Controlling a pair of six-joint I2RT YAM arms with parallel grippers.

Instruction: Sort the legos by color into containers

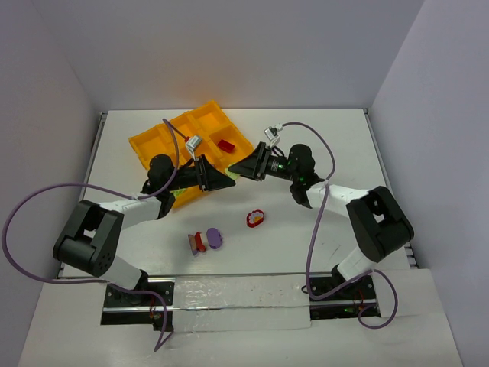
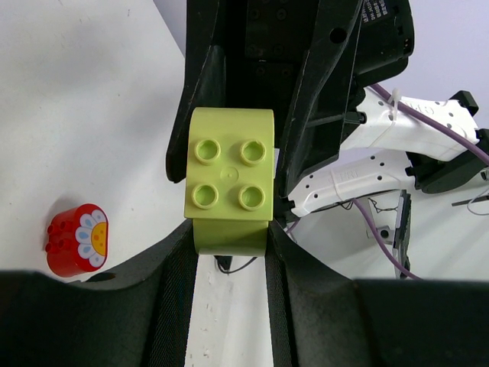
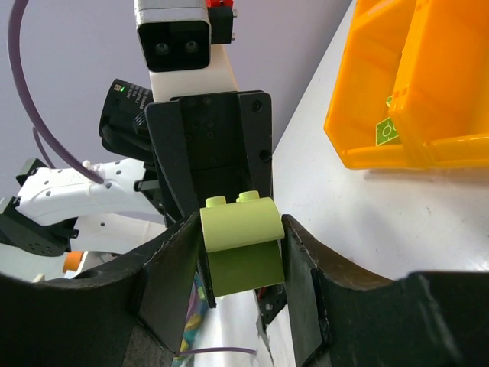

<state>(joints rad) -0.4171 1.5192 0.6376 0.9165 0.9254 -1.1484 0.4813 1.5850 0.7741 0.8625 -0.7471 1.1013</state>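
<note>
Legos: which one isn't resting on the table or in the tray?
The yellow-green brick, clamped between left gripper and right gripper; every other one lies on a surface.

The yellow-green brick (image 2: pixel 229 180) is smooth plastic with a soft sheen, and its studs catch weak light. The red brick (image 2: pixel 76 238) is glossier plastic with a flower printed on its front. The fingers (image 2: pixel 168 298) of the left gripper (image 2: pixel 229 248) are black plastic, matt and finely grained. The tray (image 3: pixel 397 115) is glossy orange-yellow plastic, a little translucent at its walls. The table (image 1: pixel 275 248) looks white, matt and smooth. The purple cable (image 3: pixel 13 30) has a smooth sheath. The arm shells (image 2: pixel 344 183) are shiny white plastic.
</note>
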